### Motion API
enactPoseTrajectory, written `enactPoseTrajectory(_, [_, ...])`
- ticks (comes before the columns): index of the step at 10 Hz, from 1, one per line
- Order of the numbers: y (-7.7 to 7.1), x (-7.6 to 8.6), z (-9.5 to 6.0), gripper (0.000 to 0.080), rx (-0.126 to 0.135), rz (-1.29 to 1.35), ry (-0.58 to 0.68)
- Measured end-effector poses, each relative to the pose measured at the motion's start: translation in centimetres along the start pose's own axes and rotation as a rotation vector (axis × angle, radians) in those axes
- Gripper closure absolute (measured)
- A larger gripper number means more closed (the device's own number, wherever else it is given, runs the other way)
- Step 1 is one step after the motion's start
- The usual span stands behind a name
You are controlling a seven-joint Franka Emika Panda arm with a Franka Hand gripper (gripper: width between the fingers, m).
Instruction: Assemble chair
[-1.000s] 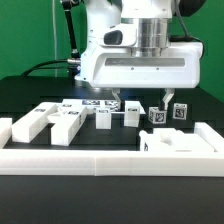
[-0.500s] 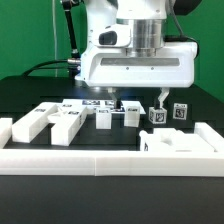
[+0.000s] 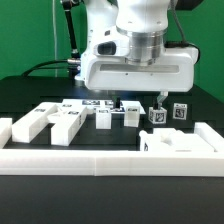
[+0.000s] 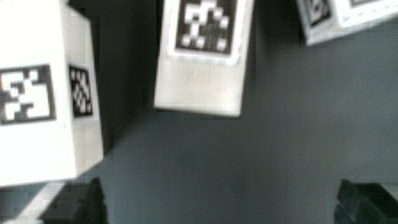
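Observation:
Several white chair parts with black-and-white tags lie in a row on the dark table: two long blocks at the exterior view's left, short posts in the middle, and two small cubes at the right. A stepped slab lies at the front right. My gripper hangs open and empty just above the middle posts. In the wrist view my gripper has bare table between its fingertips, with a tagged post and a larger part beyond them.
A long low white rail runs along the front and bends back at both ends. The marker board lies flat behind the parts, partly under my gripper. Black cables hang at the back left.
The wrist has turned and shifted slightly towards the exterior view's left. The fingers stay open, and no part has moved.

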State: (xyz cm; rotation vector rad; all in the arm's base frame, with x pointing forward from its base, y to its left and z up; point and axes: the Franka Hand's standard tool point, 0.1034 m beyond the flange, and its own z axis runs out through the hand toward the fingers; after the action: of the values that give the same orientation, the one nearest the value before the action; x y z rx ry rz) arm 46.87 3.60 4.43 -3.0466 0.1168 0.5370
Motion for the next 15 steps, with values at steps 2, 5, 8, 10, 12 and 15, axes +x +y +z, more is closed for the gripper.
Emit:
enactPoseTrajectory(2, [0.1, -0.1, 0.0, 0.0150, 0.001, 0.002, -0.148])
enactPoseTrajectory(5, [0.0, -0.6, 0.5, 0.0150, 0.000, 0.003, -0.328])
enactPoseTrajectory(8, [0.3, -0.6, 1.2, 0.0150, -0.001, 0.008, -0.497])
enactPoseTrajectory(10, [0.4, 0.2, 1.9, 0.0150, -0.003, 0.010, -0.502])
enactPoseTrajectory(12, [0.5, -0.2, 2.4, 0.0150, -0.003, 0.014, -0.511])
enactPoseTrajectory(15, [0.4, -0.4, 3.0, 0.0150, -0.006, 0.012, -0.516])
